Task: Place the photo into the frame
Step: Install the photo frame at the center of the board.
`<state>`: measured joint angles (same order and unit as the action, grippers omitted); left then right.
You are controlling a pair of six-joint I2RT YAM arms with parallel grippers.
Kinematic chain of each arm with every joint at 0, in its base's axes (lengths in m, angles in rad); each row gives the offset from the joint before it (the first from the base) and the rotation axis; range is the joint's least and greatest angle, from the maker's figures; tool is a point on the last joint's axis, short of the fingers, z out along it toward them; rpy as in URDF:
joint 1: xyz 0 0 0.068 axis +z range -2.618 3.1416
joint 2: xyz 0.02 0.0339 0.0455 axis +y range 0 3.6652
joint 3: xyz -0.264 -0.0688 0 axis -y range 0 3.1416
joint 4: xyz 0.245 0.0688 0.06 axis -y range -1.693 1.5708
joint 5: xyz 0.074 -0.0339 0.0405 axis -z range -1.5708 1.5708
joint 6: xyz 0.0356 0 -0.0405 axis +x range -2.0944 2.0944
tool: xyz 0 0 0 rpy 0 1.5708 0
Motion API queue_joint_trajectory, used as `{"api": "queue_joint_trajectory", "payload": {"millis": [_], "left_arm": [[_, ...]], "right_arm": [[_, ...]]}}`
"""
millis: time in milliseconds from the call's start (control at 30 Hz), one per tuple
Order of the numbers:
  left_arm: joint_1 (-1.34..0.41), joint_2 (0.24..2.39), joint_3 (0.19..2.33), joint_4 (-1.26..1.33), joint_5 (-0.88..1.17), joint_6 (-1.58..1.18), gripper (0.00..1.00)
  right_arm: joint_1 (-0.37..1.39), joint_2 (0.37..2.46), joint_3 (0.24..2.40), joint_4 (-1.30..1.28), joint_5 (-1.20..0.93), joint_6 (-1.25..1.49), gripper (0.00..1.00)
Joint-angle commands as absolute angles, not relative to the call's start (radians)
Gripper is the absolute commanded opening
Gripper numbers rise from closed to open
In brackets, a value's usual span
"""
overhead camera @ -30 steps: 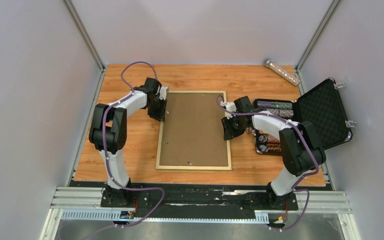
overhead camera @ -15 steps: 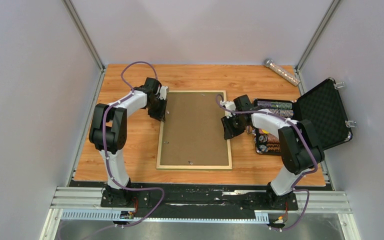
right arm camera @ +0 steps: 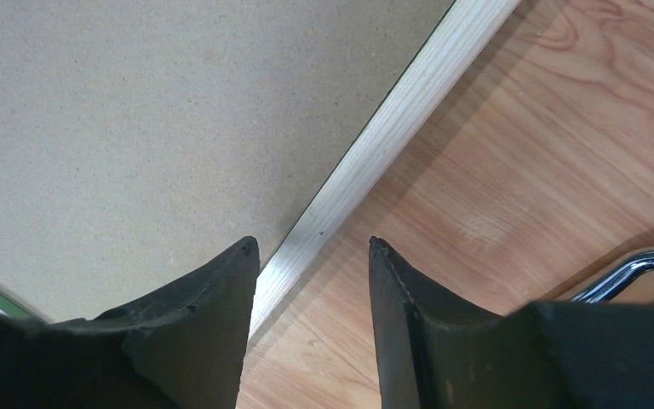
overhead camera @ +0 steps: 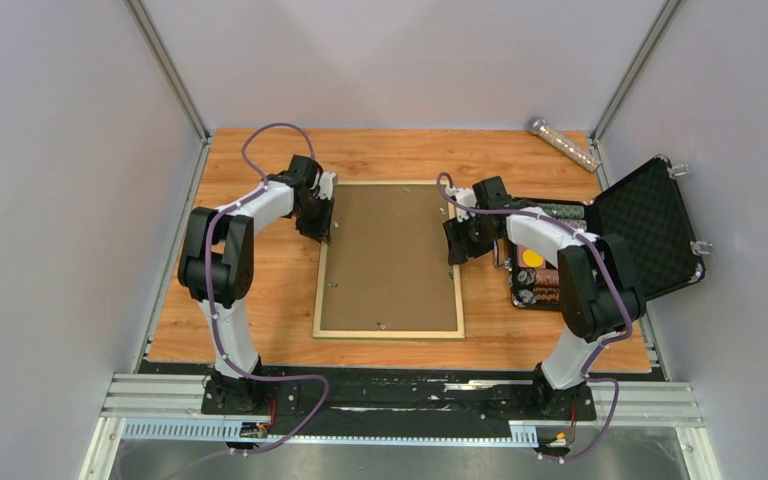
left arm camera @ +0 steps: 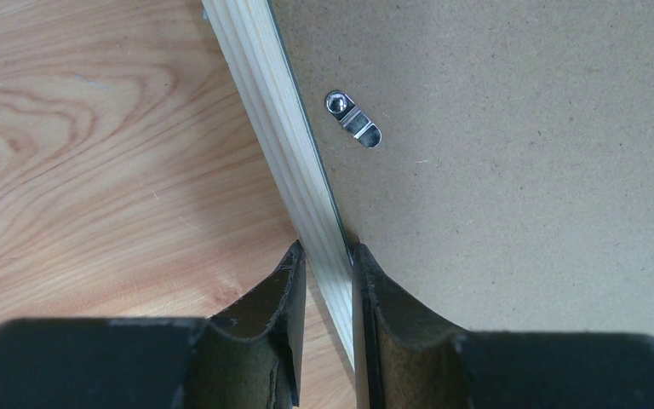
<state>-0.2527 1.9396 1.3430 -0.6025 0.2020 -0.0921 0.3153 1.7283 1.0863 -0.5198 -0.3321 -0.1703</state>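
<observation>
1. The frame lies pale back up on the table, filled by the backing board; the photo is unseen, perhaps beneath.
2. The left gripper clamps the left rail, likely steadying it; the right gripper straddles the right rail, jaws apart and not touching it.
3. An open case crowds the right arm; a tube lies far back.

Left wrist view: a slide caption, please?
Fingers pinch the pale wooden rail of the frame beside the backing board and its metal clip.
</observation>
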Motion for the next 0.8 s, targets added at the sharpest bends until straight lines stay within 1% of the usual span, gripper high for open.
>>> {"api": "queue_joint_trajectory", "payload": {"millis": [0,767], "left_arm": [[-0.262,1.967,1.314,-0.558,0.233,-0.075,0.0],[-0.262,1.985,1.324,-0.562,0.233,-0.077,0.0]], "right_arm": [[0.312,1.698,1.078,-0.531,-0.354,-0.193,0.49],[0.334,1.667,0.974,-0.528,-0.331,-0.228,0.46]]}}
